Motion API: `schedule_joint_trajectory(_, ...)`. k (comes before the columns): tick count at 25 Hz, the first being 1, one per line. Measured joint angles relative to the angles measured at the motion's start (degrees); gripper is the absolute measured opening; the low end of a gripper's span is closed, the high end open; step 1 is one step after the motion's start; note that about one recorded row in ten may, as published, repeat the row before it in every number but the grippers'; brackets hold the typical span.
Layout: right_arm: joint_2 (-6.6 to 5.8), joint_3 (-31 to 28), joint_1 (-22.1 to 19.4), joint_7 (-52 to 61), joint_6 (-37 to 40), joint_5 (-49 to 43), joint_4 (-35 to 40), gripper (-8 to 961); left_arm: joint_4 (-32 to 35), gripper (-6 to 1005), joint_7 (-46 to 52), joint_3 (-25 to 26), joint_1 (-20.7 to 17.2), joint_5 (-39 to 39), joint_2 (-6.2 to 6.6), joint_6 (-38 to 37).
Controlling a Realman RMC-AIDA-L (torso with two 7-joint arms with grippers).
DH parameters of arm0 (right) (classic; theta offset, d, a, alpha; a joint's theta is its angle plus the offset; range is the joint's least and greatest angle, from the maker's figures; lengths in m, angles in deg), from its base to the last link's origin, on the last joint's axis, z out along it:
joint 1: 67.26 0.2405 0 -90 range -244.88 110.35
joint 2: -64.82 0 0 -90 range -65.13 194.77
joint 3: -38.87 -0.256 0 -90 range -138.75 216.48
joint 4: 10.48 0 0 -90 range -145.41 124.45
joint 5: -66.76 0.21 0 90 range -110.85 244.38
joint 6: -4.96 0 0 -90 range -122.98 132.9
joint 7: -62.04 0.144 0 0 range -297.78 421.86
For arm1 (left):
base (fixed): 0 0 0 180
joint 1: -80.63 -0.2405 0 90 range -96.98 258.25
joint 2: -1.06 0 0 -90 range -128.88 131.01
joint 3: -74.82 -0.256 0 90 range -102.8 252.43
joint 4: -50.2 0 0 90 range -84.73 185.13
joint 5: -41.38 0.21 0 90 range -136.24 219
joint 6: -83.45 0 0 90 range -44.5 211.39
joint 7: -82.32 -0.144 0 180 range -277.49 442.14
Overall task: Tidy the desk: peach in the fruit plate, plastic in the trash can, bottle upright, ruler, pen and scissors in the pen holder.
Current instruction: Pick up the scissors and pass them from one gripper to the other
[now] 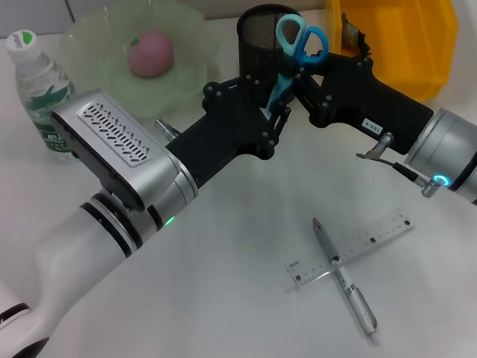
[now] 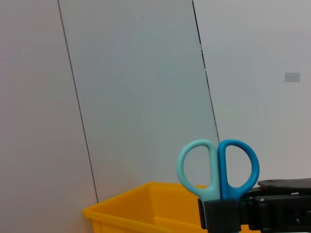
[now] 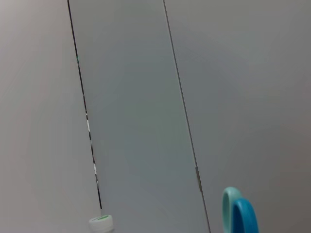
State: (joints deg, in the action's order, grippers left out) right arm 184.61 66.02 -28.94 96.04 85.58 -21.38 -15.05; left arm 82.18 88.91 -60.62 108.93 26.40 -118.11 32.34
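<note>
- The yellow trash can (image 1: 408,28) sits at one o'clock on the counter (image 1: 231,310), rigid plastic, nothing to handle there.
- The fruit plate (image 1: 190,72) at eleven o'clock already carries the peach (image 1: 149,54); it looks soft and bruisable, best left alone.
- The bottle (image 1: 40,94) stands upright at ten o'clock, cap on; light, thin-walled, and it would dent under a hard squeeze.
- Both arms meet at twelve o'clock by the mesh pen holder (image 1: 257,30). The left end effector (image 1: 276,111) and the right end effector (image 1: 301,80) crowd the scissors (image 1: 301,39), handles up, blades down between them.
- The right end effector looks clamped on the scissors just under the handle loops; whether the left is open or closed, I cannot tell.
- Scissors: stiff, smooth steel and plastic, apt to pivot, so a hold near the pivot is the safe one, I'd say.
- The ruler (image 1: 374,239) lies at five o'clock, flat, thin, slippery, and hard to pinch off the counter.
- The pen (image 1: 344,278) lies across the ruler, touching it; light and prone to roll, so grasp it mid-barrel.
</note>
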Motion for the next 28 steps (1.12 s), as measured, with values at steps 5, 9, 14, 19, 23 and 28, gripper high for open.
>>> schedule_joint_trajectory(5,0.0,0.0,-0.06,0.01,0.17,0.0,0.0,99,0.01,240,0.0,0.0,0.0,0.04,0.0,-0.04)
schedule_joint_trajectory(9,0.0,-0.01,-0.1,0.0,0.25,0.0,0.0,91,0.01,240,0.0,0.0,0.04,0.09,0.0,-0.05)
schedule_joint_trajectory(14,0.0,-0.02,-0.1,-0.01,0.32,0.0,0.02,91,0.01,241,0.0,0.0,0.17,0.17,0.02,-0.03)
schedule_joint_trajectory(19,0.0,-0.06,-0.1,0.0,0.32,-0.03,0.08,90,-0.07,241,0.0,0.0,0.28,0.39,-0.02,-0.05)
schedule_joint_trajectory(23,0.0,-0.11,-0.1,0.0,0.32,-0.03,0.09,90,-0.12,241,0.0,0.0,0.28,0.43,-0.02,-0.05)
schedule_joint_trajectory(28,0.0,-0.31,-0.1,0.01,0.32,-0.03,0.11,90,-0.24,432,0.0,0.0,0.38,0.43,0.0,0.05)
